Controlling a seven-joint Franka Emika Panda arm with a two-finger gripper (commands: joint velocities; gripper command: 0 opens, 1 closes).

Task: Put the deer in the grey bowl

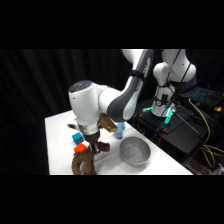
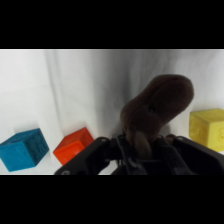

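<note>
Gripper [image 1: 90, 148] pinched shut on deer [image 1: 84, 162], deer hanging long-ways down. Grey bowl [image 1: 134, 151] sits near, off toward arm's base side. Carry deer that way.

Deer [image 1: 84, 162]: dark brown, soft, elongated; positioned at the table's [image 1: 60, 145] front edge. Grey bowl [image 1: 134, 151]: round, smooth, upright, empty; near the table's right edge, apart from the deer.
</note>
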